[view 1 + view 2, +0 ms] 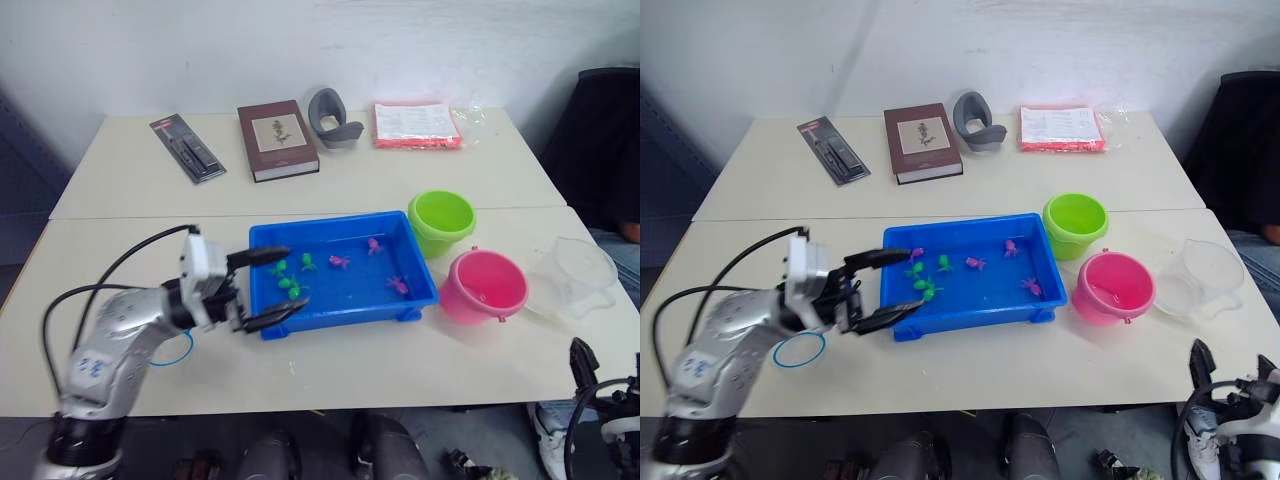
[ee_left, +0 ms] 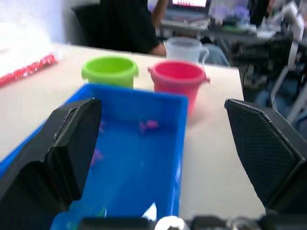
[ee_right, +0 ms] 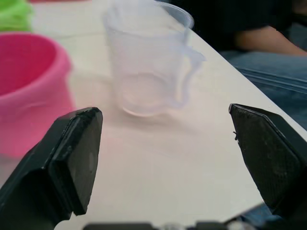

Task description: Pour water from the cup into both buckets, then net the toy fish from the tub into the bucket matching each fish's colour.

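Observation:
The blue tub (image 1: 330,231) lies mid-table with several green fish (image 1: 290,284) near its left end and pink fish (image 1: 340,262) further right. My left gripper (image 1: 278,286) is open over the tub's left end, one finger on each side of the rim, holding nothing. Right of the tub stand the green bucket (image 1: 441,220) and the pink bucket (image 1: 485,285). The clear cup (image 1: 578,272) stands upright beyond the pink bucket, near the table's right edge. My right gripper (image 3: 163,115) is open and empty, low off the table's front right corner, pointing at the cup (image 3: 148,62).
At the table's back lie a black-and-red package (image 1: 187,148), a brown book (image 1: 277,139), a grey holder (image 1: 333,118) and a red-edged packet (image 1: 416,125). A small blue ring (image 1: 798,350) lies under my left arm. A person (image 1: 610,150) sits at the right.

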You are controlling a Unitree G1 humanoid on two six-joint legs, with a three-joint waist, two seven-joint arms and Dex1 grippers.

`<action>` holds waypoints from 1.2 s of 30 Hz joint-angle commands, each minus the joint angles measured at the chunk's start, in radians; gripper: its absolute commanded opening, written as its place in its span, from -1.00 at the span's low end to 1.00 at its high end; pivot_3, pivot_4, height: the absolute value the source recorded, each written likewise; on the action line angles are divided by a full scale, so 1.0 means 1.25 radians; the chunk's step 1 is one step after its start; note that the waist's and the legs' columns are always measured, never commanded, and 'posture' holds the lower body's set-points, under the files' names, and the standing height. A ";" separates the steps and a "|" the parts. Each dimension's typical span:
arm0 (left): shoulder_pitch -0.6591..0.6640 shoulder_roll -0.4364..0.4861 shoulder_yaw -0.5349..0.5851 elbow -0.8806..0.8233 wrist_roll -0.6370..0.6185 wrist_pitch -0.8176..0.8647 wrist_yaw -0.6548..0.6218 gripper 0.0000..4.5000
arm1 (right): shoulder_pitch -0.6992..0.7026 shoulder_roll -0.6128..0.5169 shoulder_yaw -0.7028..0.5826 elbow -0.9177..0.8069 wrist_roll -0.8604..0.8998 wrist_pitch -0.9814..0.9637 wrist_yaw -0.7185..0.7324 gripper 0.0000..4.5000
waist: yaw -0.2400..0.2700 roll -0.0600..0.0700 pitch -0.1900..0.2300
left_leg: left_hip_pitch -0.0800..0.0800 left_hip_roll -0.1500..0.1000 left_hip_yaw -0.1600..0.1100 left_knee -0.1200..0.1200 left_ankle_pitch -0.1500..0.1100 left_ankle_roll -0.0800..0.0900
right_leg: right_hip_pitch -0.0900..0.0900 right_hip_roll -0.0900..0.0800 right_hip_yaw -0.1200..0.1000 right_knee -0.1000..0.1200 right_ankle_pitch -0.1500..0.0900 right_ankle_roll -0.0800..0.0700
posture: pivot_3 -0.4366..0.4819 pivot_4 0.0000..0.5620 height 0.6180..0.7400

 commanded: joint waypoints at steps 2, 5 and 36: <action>-0.010 -0.047 -0.028 0.010 0.029 -0.007 0.047 0.97 | -0.084 -0.046 -0.062 0.096 0.020 0.053 -0.048 1.00 | -0.002 0.000 0.000 | 0.000 0.000 0.002 0.000 0.000 0.000 | 0.000 0.002 0.002 0.000 0.000 0.000 | -0.05 -0.47 1.00; -0.020 -0.074 -0.047 0.009 0.037 -0.007 0.060 0.97 | -0.135 -0.089 -0.056 0.151 0.019 0.096 -0.034 1.00 | 0.001 0.000 0.000 | 0.000 0.001 0.002 0.000 0.000 0.000 | -0.001 0.007 0.003 0.000 0.000 0.000 | -0.05 -0.47 1.00; -0.114 -0.113 -0.089 0.124 0.109 -0.117 -0.034 0.97 | -0.438 -0.226 -0.044 0.528 -0.057 0.083 0.019 1.00 | 0.000 0.001 0.000 | 0.000 0.001 0.003 0.000 0.002 0.000 | -0.001 0.008 0.007 0.000 0.001 0.001 | -0.05 -0.47 1.00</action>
